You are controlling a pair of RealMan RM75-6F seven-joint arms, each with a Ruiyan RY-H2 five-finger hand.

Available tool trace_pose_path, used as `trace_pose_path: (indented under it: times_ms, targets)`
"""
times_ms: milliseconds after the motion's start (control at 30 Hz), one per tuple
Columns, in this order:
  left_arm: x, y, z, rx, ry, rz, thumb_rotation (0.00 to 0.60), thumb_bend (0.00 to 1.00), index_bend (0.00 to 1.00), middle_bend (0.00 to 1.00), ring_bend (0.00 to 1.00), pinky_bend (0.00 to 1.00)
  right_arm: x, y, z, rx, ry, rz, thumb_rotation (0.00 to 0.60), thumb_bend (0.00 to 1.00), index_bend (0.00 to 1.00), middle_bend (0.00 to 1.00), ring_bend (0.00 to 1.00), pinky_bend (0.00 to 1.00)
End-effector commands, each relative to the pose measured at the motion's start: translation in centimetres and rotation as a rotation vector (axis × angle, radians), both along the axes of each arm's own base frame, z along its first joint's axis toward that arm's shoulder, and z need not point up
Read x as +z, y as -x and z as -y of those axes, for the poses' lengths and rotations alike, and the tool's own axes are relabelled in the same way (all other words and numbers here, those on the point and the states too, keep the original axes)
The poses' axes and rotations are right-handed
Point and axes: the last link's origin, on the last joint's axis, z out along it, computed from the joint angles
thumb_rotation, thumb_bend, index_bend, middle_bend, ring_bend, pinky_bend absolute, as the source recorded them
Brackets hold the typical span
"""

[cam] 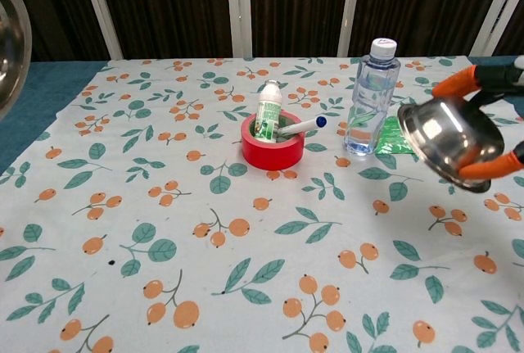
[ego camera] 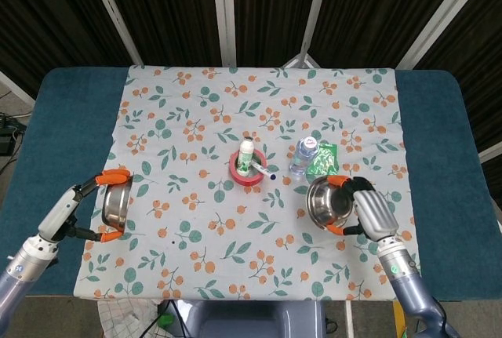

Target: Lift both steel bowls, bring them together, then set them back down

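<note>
My left hand (ego camera: pixel 74 211) grips one steel bowl (ego camera: pixel 115 204) by its rim, tilted on its side above the table's left edge; the bowl's rim (cam: pixel 10 46) shows at the far left of the chest view. My right hand (ego camera: pixel 370 206) holds the other steel bowl (ego camera: pixel 327 202) lifted off the cloth, its opening turned toward the middle. In the chest view that bowl (cam: pixel 449 143) hangs in the air right of the water bottle, with orange fingertips (cam: pixel 490 167) clamped on its rim.
A red tape roll (ego camera: pixel 246 172) holding a small white bottle and a pen stands mid-table. A water bottle (ego camera: pixel 302 156) and a green packet (ego camera: pixel 321 158) sit just behind the right bowl. The floral cloth (ego camera: pixel 259 118) covers the blue table (ego camera: pixel 59 118).
</note>
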Motion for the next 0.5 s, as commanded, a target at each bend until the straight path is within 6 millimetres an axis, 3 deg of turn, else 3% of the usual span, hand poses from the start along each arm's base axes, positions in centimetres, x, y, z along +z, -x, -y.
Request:
trace_pose_path:
  times_ms: [33, 233, 500]
  targets:
    - [-0.3, 0.0, -0.2, -0.005, 0.007, 0.023, 0.600, 0.07, 0.27, 0.26, 0.20, 0.31, 3.7, -0.9, 1.8, 0.036, 0.003, 0.299, 0.600, 0.17, 0.53, 0.29, 0.41, 0.15]
    - [-0.7, 0.0, -0.6, -0.011, -0.003, 0.046, 0.600, 0.07, 0.27, 0.26, 0.20, 0.31, 6.5, -1.9, 2.9, 0.100, -0.085, 0.634, 0.600, 0.17, 0.53, 0.29, 0.41, 0.15]
    - [-1.7, -0.6, -0.9, -0.030, -0.035, 0.107, 0.600, 0.07, 0.29, 0.26, 0.20, 0.31, 7.5, -3.3, 3.0, 0.190, -0.184, 0.822, 0.600, 0.17, 0.53, 0.29, 0.41, 0.15]
